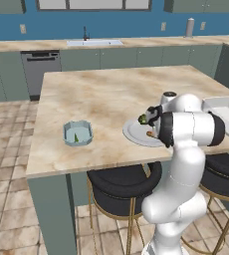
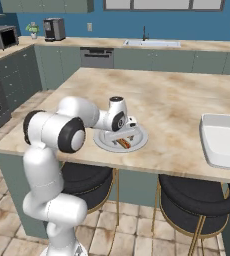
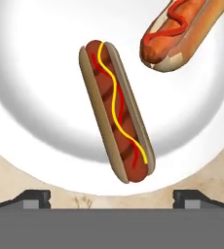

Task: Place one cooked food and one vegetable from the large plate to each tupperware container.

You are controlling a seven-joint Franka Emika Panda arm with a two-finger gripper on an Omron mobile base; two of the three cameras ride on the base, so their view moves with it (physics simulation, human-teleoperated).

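The large plate [image 1: 134, 134] [image 2: 139, 142] [image 3: 31, 87] lies near the front edge of the island counter. Two cooked foods lie on it: a hot dog with yellow mustard [image 3: 116, 124] [image 2: 124, 144] and a hot dog with red ketchup [image 3: 182, 29]. A small green vegetable [image 1: 142, 118] sits at the plate's far rim. My gripper [image 3: 112, 199] [image 2: 129, 132] hangs open just above the plate with nothing between its fingertips [image 3: 36, 197]; the mustard hot dog is just ahead of them. The teal tupperware container [image 1: 77, 133] stands to the left with a small green item inside. The white tupperware container [image 1: 225, 112] [image 2: 224, 140] stands to the right.
The island counter [image 1: 101, 94] [image 2: 177, 100] stretches back from the plate. Black stools with gold legs [image 1: 121, 187] [image 2: 202, 200] stand under its front edge. A far counter with a sink [image 1: 94, 43] runs along the blue wall.
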